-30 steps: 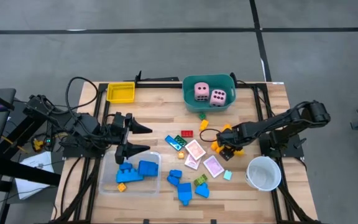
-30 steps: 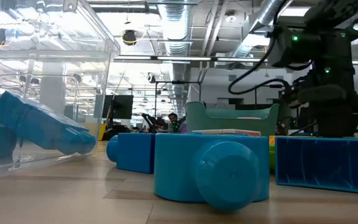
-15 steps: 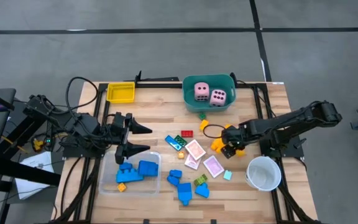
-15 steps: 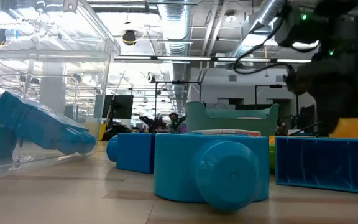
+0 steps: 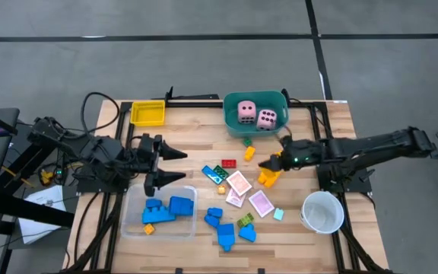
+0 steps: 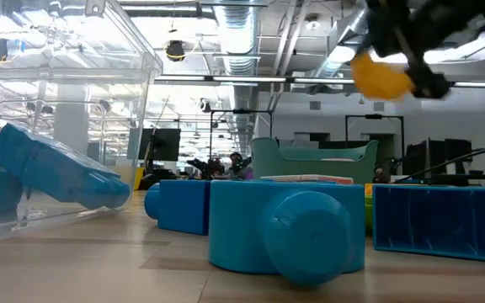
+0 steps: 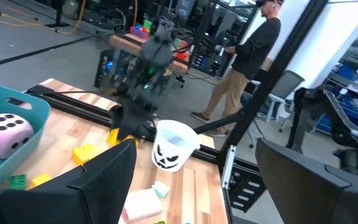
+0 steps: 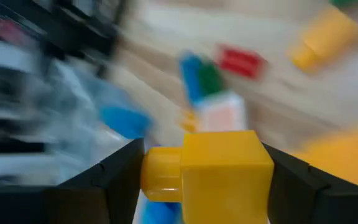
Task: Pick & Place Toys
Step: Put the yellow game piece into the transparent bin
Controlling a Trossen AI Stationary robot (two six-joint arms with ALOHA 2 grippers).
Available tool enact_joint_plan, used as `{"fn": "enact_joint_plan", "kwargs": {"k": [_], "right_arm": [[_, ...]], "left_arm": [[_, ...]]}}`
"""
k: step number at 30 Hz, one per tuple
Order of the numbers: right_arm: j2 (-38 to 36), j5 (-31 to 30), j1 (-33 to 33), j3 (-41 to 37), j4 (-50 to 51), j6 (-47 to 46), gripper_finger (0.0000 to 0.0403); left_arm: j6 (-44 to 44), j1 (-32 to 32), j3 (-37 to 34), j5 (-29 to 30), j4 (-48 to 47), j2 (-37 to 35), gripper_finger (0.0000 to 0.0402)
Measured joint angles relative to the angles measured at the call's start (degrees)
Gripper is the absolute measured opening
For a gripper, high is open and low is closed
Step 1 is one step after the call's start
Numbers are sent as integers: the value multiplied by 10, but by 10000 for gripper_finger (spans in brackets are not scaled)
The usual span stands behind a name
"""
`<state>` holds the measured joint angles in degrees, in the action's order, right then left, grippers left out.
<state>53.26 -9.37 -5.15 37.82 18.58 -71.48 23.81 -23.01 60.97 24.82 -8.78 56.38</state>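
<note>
My right gripper hangs above the table's middle right, shut on a yellow block; the low view shows this block high in the air. Another yellow block lies on the wood just below it. Pink-white cards, red and green blocks and blue blocks lie on the table. Two pink dice sit in the teal tub. My left gripper stands open and level above the far edge of the clear tray. My right gripper pinches the yellow block between its two fingers, one on each of two opposite sides. A round stud sticks out of the block on one side. The fingers slant down from the table's right. The block is lifted clear of the table.
The clear tray holds several blue blocks and a small orange one. A yellow tray stands at the far left and a white cup at the near right. A person stands beyond the table.
My right gripper has risen from the table with the yellow block, which is now lifted clear, and has tipped from pointing steeply down to a shallower slant while the arm stretched out.
</note>
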Motion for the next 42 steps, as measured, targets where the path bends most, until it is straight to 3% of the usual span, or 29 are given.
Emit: {"fn": "enact_joint_plan", "kwargs": {"k": [6, 10, 17, 21, 29, 35, 42], "right_arm": [[-5, -26, 18, 0, -174, 41, 253], [13, -25, 29, 0, -285, 63, 253], [66, -3, 43, 11, -451, 87, 253], [107, 25, 55, 72, -458, 118, 253], [202, 112, 73, 236, -454, 189, 253], [251, 150, 82, 322, -400, 225, 257], [307, 183, 91, 372, -383, 224, 258]], "left_arm": [[-10, 24, 0, 16, -1, 0, 317], [-45, 46, 0, 46, 0, 3, 317], [-52, 100, 0, 48, 37, 31, 318], [-66, 125, 0, 48, 60, 63, 318], [-217, 134, 0, 67, 144, 140, 306], [-205, 134, 0, 28, 203, 150, 308], [-199, 134, 0, 26, 239, 144, 308]]}}
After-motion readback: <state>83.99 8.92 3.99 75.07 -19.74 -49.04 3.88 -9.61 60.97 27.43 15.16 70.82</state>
